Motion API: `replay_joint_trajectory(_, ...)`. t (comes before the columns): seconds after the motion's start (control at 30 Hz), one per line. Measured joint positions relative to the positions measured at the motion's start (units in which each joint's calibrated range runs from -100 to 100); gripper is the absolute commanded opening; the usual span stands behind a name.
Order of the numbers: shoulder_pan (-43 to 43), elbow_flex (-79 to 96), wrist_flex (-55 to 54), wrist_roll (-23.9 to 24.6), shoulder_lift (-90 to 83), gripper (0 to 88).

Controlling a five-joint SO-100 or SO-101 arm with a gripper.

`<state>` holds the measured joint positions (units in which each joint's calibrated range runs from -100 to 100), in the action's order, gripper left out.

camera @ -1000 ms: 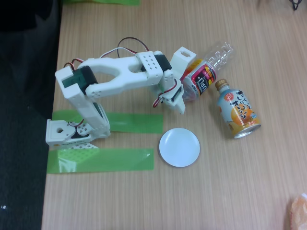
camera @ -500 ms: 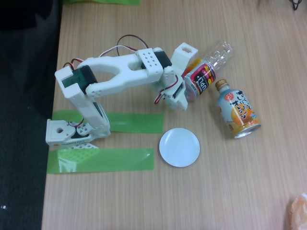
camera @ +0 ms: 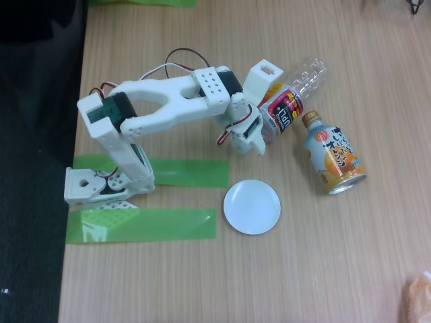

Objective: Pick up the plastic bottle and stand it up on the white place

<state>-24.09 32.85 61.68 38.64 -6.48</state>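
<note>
The plastic bottle (camera: pixel 302 81) lies on its side on the wooden table, clear ribbed base pointing up-right, its pink, red and yellow label beside my fingers. My white gripper (camera: pixel 263 108) straddles the bottle's neck end, one finger above and one below, half open around it. The cap is hidden behind the gripper. The white place, a small round plate (camera: pixel 252 206), rests on the table below the gripper, apart from the bottle.
An orange and pale blue bottle-can (camera: pixel 333 155) with a gold cap lies just right of the bottle. Two green tape strips (camera: pixel 182 172) (camera: pixel 141 224) lie by the arm's base (camera: pixel 101 185). The table's left edge borders a dark floor.
The gripper has edged up toward the bottle, the jaws still half open around it, and the wrist has shifted slightly upward. The bottle has barely moved.
</note>
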Motion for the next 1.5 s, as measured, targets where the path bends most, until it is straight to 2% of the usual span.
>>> replay_joint_trajectory(0.4,0.0,0.0,0.0,2.94,0.17,27.8)
replay_joint_trajectory(0.73,-3.88,0.0,0.0,3.0,0.17,27.7)
replay_joint_trajectory(1.17,-3.74,1.63,-0.08,3.0,0.17,27.3)
replay_joint_trajectory(1.37,-3.44,1.99,-0.08,3.0,0.17,10.7)
replay_joint_trajectory(1.5,-2.76,1.99,-0.08,3.05,0.17,5.1)
